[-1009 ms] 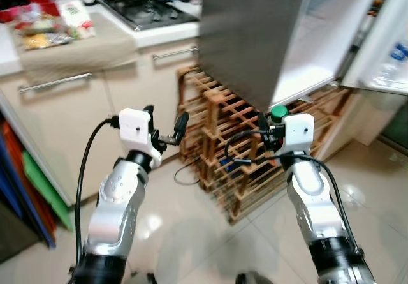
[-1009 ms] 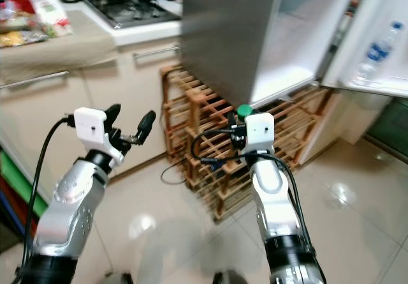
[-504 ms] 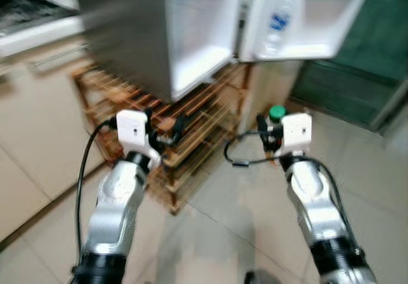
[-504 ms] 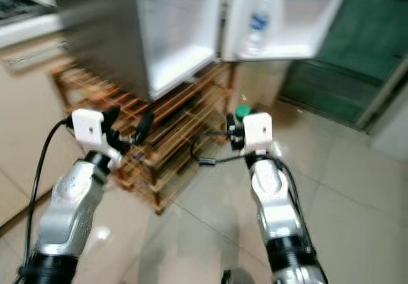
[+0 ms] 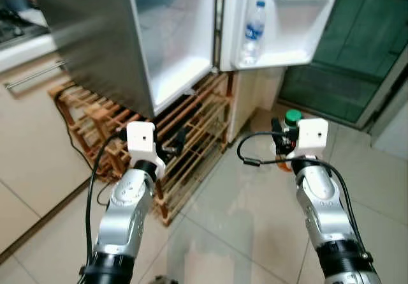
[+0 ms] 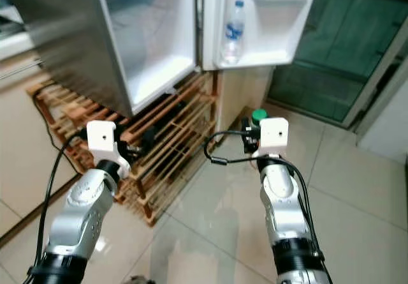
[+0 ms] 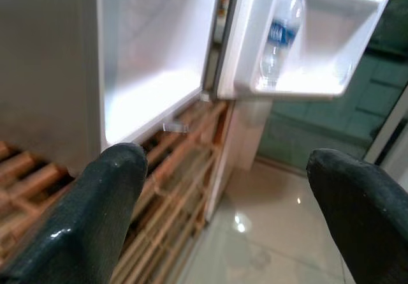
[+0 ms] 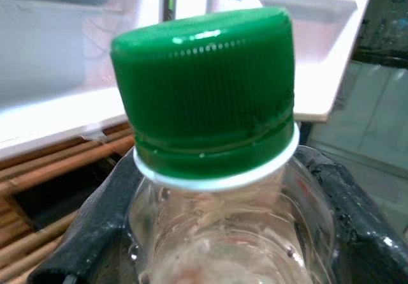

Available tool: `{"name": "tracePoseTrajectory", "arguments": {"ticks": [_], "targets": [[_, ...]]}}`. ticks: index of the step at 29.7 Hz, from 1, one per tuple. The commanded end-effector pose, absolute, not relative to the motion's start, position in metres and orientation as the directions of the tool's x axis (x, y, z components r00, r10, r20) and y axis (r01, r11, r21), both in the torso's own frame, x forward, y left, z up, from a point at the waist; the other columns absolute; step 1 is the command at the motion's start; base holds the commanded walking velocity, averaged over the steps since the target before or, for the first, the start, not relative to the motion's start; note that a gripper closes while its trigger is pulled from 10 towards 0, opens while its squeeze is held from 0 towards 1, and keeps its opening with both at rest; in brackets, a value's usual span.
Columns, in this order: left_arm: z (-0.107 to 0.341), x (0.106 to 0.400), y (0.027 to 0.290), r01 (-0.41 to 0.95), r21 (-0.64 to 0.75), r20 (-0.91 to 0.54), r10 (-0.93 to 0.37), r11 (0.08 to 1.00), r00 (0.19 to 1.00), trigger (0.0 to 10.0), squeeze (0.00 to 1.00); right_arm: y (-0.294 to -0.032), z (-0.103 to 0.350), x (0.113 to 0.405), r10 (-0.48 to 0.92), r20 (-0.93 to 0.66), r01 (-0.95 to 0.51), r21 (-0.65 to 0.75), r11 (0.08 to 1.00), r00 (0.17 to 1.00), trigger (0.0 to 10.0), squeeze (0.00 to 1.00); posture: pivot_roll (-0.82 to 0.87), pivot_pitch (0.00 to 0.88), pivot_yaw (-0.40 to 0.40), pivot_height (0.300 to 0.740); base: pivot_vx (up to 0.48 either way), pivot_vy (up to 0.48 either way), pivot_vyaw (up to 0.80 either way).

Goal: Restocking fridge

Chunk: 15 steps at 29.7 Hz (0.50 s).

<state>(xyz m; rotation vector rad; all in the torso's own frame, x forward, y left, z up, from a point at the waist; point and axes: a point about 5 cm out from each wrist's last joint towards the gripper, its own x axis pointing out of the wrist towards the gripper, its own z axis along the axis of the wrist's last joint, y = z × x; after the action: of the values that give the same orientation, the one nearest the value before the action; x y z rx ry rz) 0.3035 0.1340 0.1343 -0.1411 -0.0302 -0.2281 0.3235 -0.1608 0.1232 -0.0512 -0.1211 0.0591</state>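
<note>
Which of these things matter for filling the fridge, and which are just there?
For the job: green-capped bottle held in the right gripper; open fridge; door shelf.

Just there: wooden rack, water bottle already in the door, left gripper, open.

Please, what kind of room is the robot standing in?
Most likely a home kitchen. An open fridge stands ahead with a water bottle in its door shelf, a wooden wine rack sits beneath it, and cabinet fronts run along the robot's left over a glossy tiled floor.
</note>
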Motion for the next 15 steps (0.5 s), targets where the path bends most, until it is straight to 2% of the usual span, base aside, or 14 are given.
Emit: {"name": "tracePoseTrajectory", "arguments": {"ticks": [1, 5, 7, 11, 15], "targets": [[0.142, 0.305, 0.132, 0.234, -0.109, 0.07, -0.227, 0.966, 0.971, 10.0, 0.0, -0.161, 0.131, 0.328, 0.064, 0.146, -0.056, -0.056, 0.997, 0.987, 0.0, 0.0, -0.07, 0.0, -0.021, 0.74, 0.0, 0.0, 0.0], [0.153, 0.307, 0.135, 0.221, -0.065, 0.123, -0.212, 0.973, 0.97, 10.0, 0.0, -0.158, 0.134, 0.332, 0.084, 0.15, -0.076, -0.061, 0.995, 0.985, 0.0, 0.0, -0.06, 0.0, -0.037, 0.74, 0.0, 0.0, 0.0], [0.153, 0.307, 0.136, 0.208, -0.055, 0.122, -0.2, 0.977, 0.972, 10.0, 0.0, -0.158, 0.134, 0.333, 0.087, 0.149, -0.079, -0.063, 0.995, 0.985, 0.0, 0.0, -0.06, 0.0, -0.04, 0.74, 0.315, 0.0, 0.0], [0.152, 0.309, 0.135, 0.174, -0.02, 0.1, -0.171, 0.985, 0.98, 10.0, 0.0, -0.152, 0.135, 0.333, 0.116, 0.154, -0.1, -0.108, 0.989, 0.981, 0.0, 0.0, -0.08, 0.0, -0.028, 0.74, 0.404, -0.252, 0.0], [0.15, 0.31, 0.131, 0.183, -0.03, 0.09, -0.179, 0.983, 0.98, 10.0, 0.0, -0.148, 0.134, 0.331, 0.15, 0.157, -0.129, -0.138, 0.982, 0.976, 0.0, 0.0, -0.09, 0.0, -0.019, 0.74, 0.432, 0.0, 0.0]]}}
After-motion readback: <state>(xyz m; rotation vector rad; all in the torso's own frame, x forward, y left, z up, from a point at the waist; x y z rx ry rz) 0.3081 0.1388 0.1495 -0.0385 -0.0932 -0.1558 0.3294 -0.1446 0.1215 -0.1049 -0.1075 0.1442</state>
